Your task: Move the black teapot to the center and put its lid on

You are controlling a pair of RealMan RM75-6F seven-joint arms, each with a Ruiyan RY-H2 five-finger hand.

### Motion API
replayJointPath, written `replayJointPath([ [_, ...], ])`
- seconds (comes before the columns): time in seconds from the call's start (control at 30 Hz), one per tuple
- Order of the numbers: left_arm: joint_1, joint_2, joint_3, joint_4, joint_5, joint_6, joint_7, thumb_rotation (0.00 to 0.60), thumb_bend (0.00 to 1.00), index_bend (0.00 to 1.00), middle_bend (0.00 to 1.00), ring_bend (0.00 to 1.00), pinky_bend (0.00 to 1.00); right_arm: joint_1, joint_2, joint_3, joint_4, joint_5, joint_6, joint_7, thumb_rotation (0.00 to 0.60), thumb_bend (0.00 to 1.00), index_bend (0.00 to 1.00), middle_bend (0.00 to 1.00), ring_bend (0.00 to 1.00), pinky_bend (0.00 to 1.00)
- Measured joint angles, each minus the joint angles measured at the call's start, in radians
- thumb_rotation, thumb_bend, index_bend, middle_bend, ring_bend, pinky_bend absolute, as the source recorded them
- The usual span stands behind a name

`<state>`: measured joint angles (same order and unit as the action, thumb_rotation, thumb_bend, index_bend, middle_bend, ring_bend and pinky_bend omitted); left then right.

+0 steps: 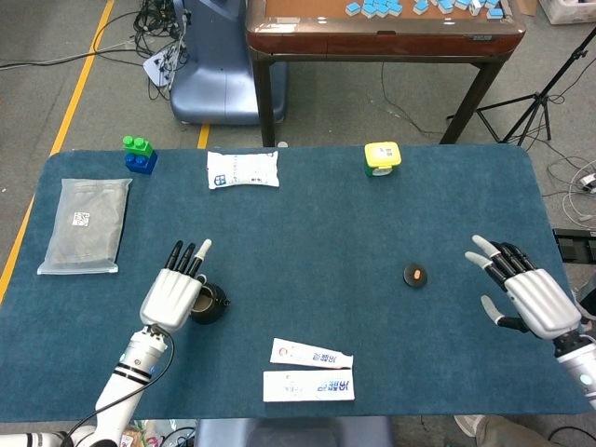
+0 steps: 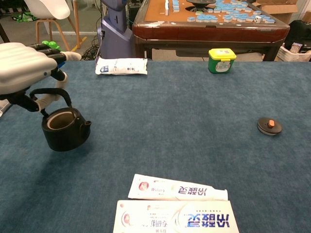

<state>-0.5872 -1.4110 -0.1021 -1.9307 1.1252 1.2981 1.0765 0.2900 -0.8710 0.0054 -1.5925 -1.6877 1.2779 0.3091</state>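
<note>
One left hand (image 2: pixel 22 68) holds the upright black teapot (image 2: pixel 64 129) by its handle, fingers curled, spout pointing right.

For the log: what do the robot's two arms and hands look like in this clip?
Both match. The left hand and right hand have a white ribbed shell over the back, black fingers and pale fingertips. The left forearm is white with black rings at the wrist, and a thin black cable loops beside it. The right forearm looks white too, but is mostly out of frame.

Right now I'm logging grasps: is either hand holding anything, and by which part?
The left hand holds the black teapot by its handle; the right hand holds nothing.
</note>
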Motion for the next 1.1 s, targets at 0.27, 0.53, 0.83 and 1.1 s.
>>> replayJointPath([
  [0.27,-0.036,-0.106,0.005,-0.021,-0.031,0.034,0.117,0.6,0.51,0.66,0.0,0.0,0.0,0.0,0.005,-0.011,0.052,-0.026,0.038,0.082,0.6,0.52,0.12,0.0,0.0,0.0],
  [0.53,-0.107,-0.179,-0.042,0.005,-0.104,0.02,0.191,0.6,0.51,0.66,0.0,0.0,0.0,-0.014,0.007,-0.025,0.094,-0.041,0.081,0.134,0.6,0.52,0.12,0.0,0.0,0.0],
  [0.83,-0.199,-0.254,-0.094,0.043,-0.208,0.017,0.282,0.6,0.51,0.66,0.0,0.0,0.0,-0.005,-0.012,-0.027,0.156,-0.035,0.078,0.193,0.6,0.52,0.12,0.0,0.0,0.0],
  [1.1,-0.246,-0.321,-0.101,0.054,-0.24,0.07,0.34,0.6,0.51,0.66,0.0,0.0,0.0,0.01,-0.031,-0.029,0.209,-0.04,0.08,0.256,0.6,0.52,0.12,0.0,0.0,0.0],
])
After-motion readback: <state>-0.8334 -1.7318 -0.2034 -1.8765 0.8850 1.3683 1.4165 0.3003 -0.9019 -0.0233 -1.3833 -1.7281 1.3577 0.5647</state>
